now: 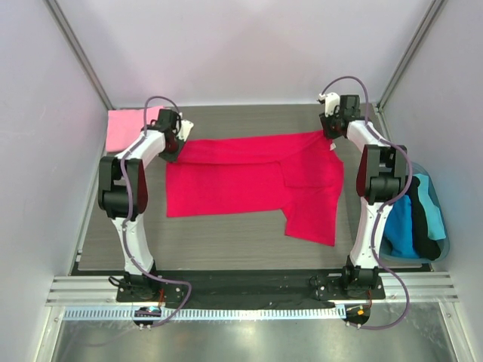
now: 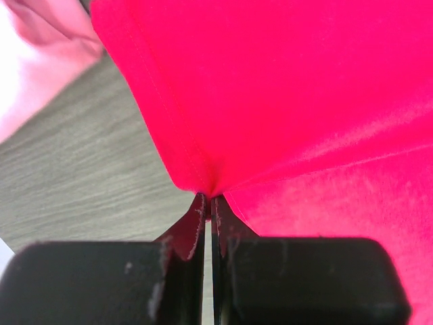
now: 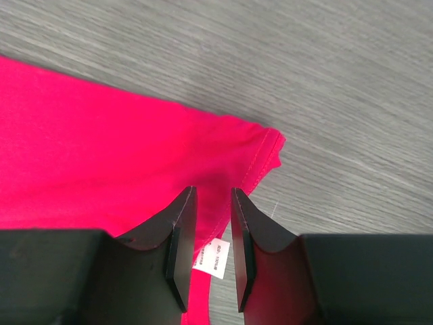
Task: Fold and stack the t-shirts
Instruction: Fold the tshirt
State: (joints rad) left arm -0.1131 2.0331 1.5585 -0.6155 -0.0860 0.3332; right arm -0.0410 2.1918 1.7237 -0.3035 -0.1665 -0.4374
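1. The red t-shirt [image 1: 249, 181] lies mid-surface, mostly spread out. One part hangs down toward 5 o'clock, so it's not a tidy rectangle yet.
2. The left end effector [image 2: 208, 200] is pressed together on the shirt's 10 o'clock corner. The cloth puckers right into the tips, so I'd call that a solid pinch on the hem.
3. The right end effector [image 3: 213, 193] is at the 2 o'clock corner with its fingers a little apart. They straddle the edge near the white label [image 3: 211, 256], and the cloth looks flat under them, so I don't think it's pinched.
4. Why both far corners? My guess is the two arms have just folded the far side over toward 6 o'clock.
5. The pink t-shirt [image 1: 124, 128] sits folded at 10 o'clock on the surface [image 1: 226, 241], just beside the left arm. It probably marks the stack spot.
6. A bin [image 1: 441, 241] of blue and black clothes waits at 4 o'clock, off the surface.
7. I'd want the right side closed on the 5 o'clock part before lifting, or the next fold goes crooked.
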